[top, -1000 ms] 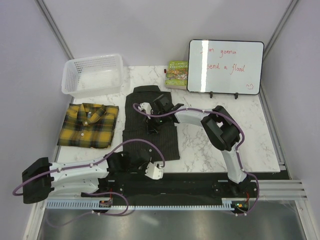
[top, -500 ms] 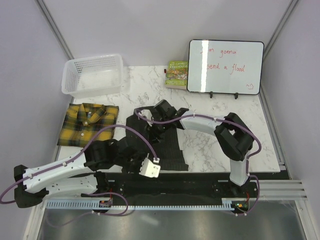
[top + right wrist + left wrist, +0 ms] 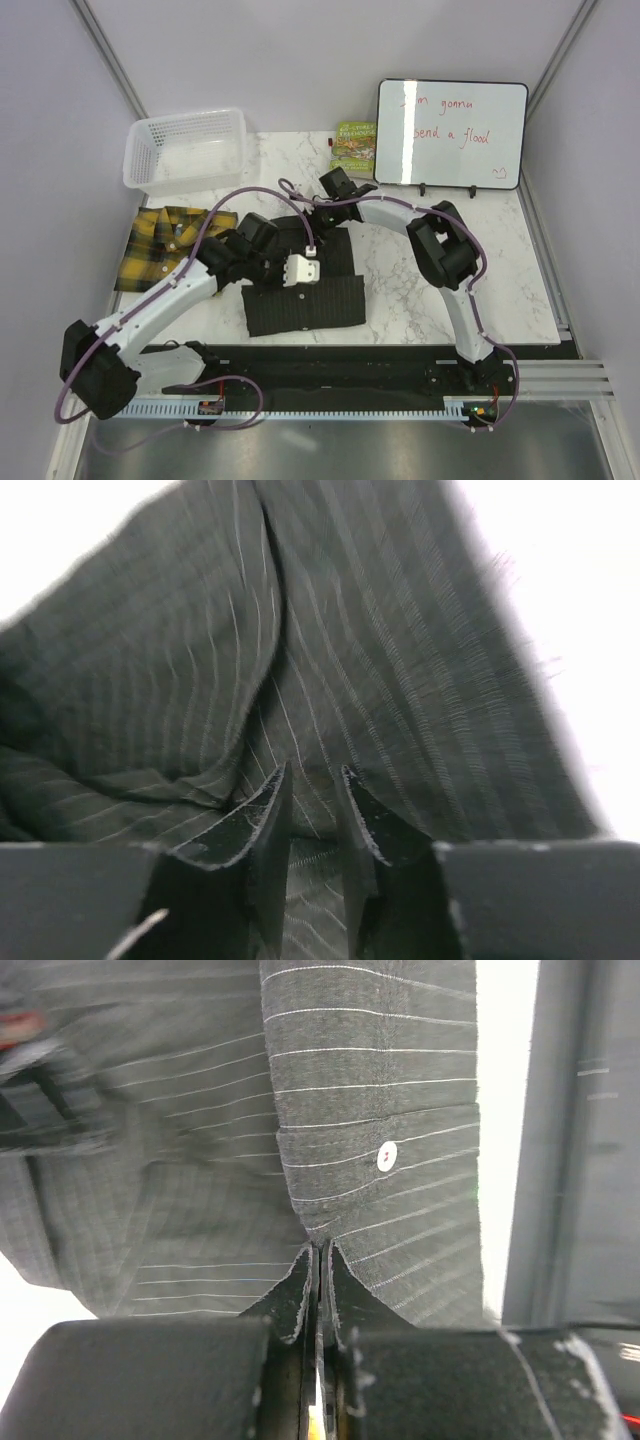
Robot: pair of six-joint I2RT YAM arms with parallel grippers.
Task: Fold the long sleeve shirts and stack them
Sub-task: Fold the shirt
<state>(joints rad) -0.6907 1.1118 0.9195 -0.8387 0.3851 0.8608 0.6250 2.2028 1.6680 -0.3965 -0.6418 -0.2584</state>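
Pinstriped shirt [image 3: 305, 305] edge drawn rearward, left fingers [image 3: 290, 1305] clamped, right fingers [image 3: 255, 840] part open

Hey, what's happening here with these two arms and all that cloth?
Two robot arms are folding shirts. Both are handling the dark pinstriped shirt in the middle of the table. The left tool is pinched shut on its cloth, and the right tool is part open over the cloth farther back. The yellow plaid shirt lies folded off to the left, so nothing is stacked yet.
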